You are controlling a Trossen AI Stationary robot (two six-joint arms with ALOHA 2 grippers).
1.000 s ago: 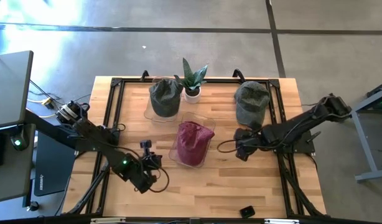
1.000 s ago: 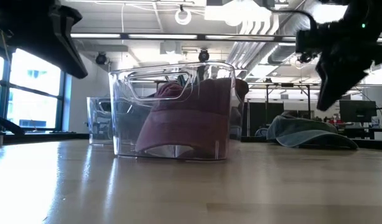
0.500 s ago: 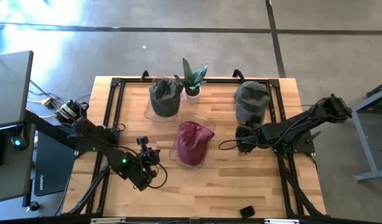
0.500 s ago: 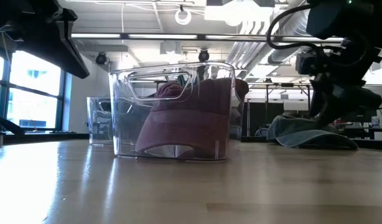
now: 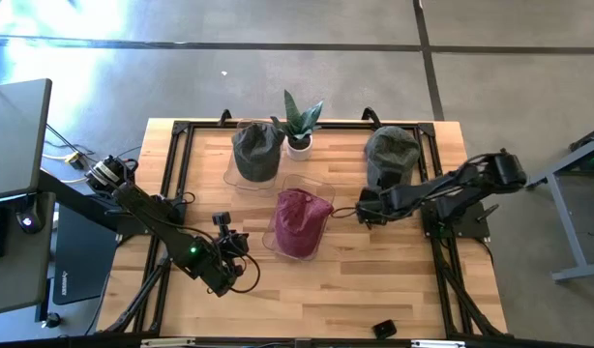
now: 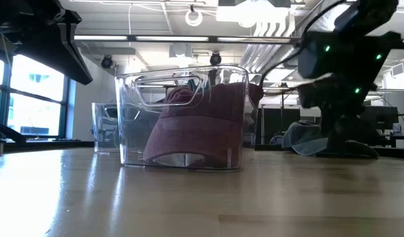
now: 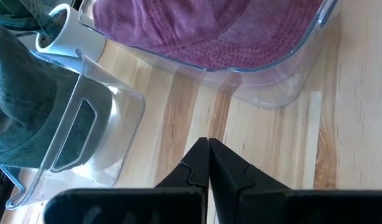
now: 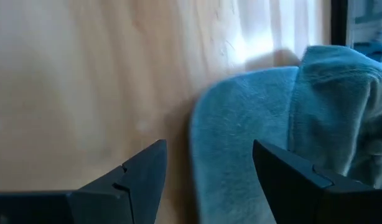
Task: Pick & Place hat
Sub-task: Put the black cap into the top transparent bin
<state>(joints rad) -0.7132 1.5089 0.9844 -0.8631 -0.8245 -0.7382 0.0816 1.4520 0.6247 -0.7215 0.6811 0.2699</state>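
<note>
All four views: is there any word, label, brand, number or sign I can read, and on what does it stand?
None can be read.
The maroon hat, its clear bin, the grey hat and the white plant pot show no print.
The small black object is too small to tell.

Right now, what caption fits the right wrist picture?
Open right end effector lined up at the grey-green hat's brim on the wooden table.

Both arms (image 5: pixel 162 227) are matte black with looping black cables, small green lights, and dark angular jaws.
</note>
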